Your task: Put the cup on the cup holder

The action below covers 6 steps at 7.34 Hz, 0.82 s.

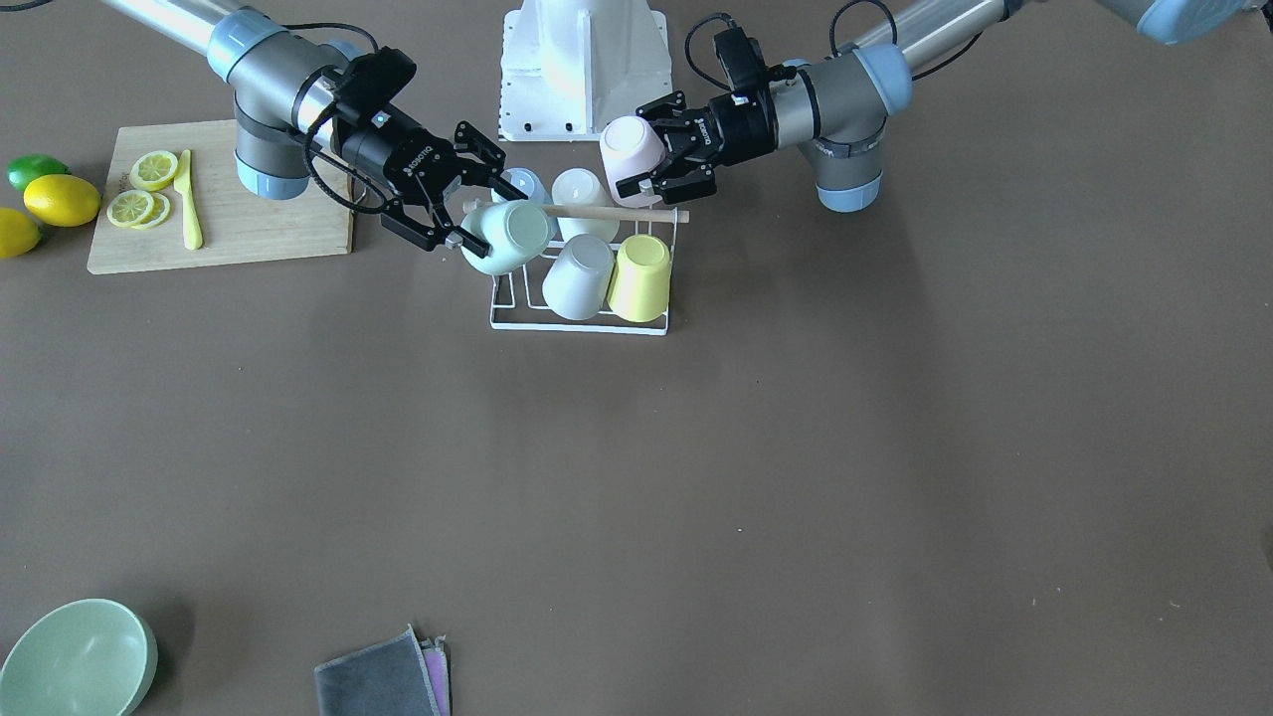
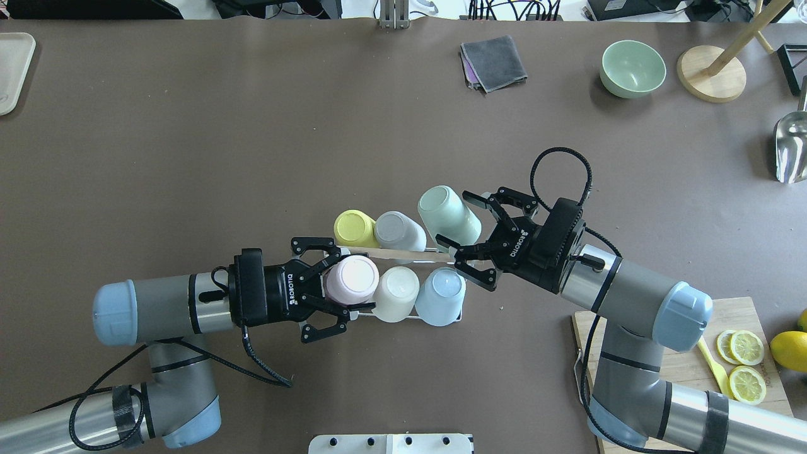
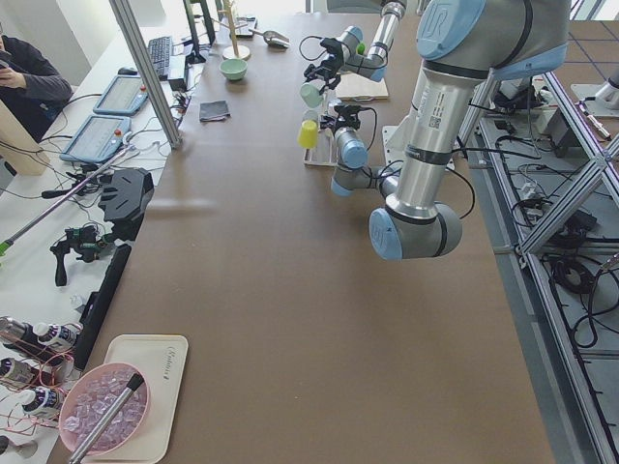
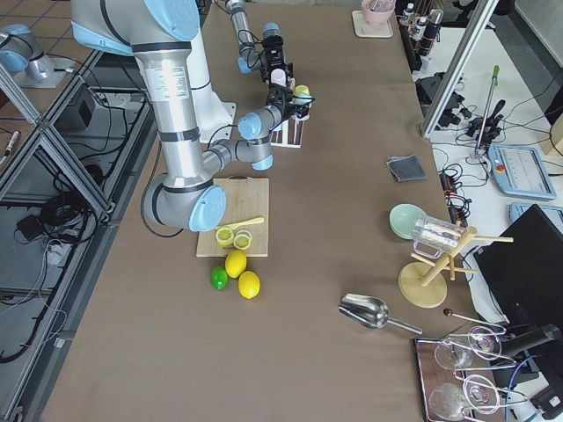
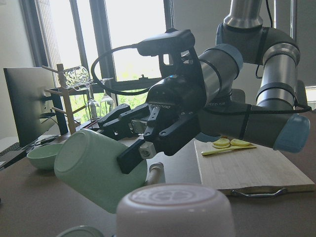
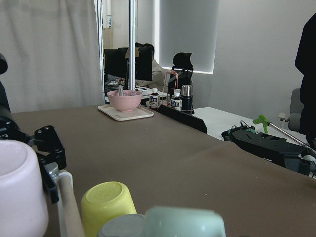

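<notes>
The cup holder (image 1: 517, 320) is a white wire rack with a wooden rod (image 1: 597, 213) across the top, near the robot's base. Upside down on its prongs are a yellow cup (image 1: 638, 278), a grey-white cup (image 1: 579, 276), a cream cup (image 1: 580, 189) and a blue cup (image 1: 522, 184). My left gripper (image 2: 355, 280) is shut on a pink cup (image 2: 352, 277), bottom up, at the near row's left end. My right gripper (image 2: 455, 219) is opening around a tilted pale green cup (image 2: 444, 214) at the far row's right end, also in the left wrist view (image 5: 94, 168).
A wooden cutting board (image 1: 249, 234) with lemon slices (image 1: 139, 194) and a yellow knife (image 1: 187, 204) lies under my right arm, with lemons (image 1: 62, 199) and a lime (image 1: 35, 169) beside it. A green bowl (image 1: 75, 661) and a grey cloth (image 1: 383, 681) sit at the operators' edge.
</notes>
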{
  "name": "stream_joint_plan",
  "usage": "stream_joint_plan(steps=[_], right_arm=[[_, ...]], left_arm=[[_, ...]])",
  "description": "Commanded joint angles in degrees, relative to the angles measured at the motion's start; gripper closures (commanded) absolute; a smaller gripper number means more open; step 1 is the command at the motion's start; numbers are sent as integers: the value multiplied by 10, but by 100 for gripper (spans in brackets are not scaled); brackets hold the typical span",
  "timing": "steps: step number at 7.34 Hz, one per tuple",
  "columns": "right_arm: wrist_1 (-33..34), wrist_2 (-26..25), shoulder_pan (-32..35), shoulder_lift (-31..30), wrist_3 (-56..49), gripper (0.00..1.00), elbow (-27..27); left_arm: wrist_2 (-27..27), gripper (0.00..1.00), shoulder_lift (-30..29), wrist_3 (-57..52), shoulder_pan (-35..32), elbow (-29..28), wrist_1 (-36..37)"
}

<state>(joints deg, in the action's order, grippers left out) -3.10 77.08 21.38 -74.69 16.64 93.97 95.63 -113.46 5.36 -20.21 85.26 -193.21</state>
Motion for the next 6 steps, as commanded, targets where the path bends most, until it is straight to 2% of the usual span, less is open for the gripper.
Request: stream_joint_plan(steps=[1, 2, 3, 4, 6], right_arm=[[-2, 0, 3, -5, 1, 0, 2], [-1, 1, 6, -14, 1, 0, 15], [3, 23, 13, -38, 1, 0, 38], [5, 82, 41, -58, 0, 0, 46], [50, 226, 119, -95, 1, 0, 56]], left_arm=[[0, 2, -1, 1, 0, -2, -2], [0, 1, -1, 1, 0, -2, -2], [0, 1, -2, 1, 0, -1, -2], [0, 1, -2, 1, 0, -1, -3], [2, 1, 1, 21, -10, 22, -9]])
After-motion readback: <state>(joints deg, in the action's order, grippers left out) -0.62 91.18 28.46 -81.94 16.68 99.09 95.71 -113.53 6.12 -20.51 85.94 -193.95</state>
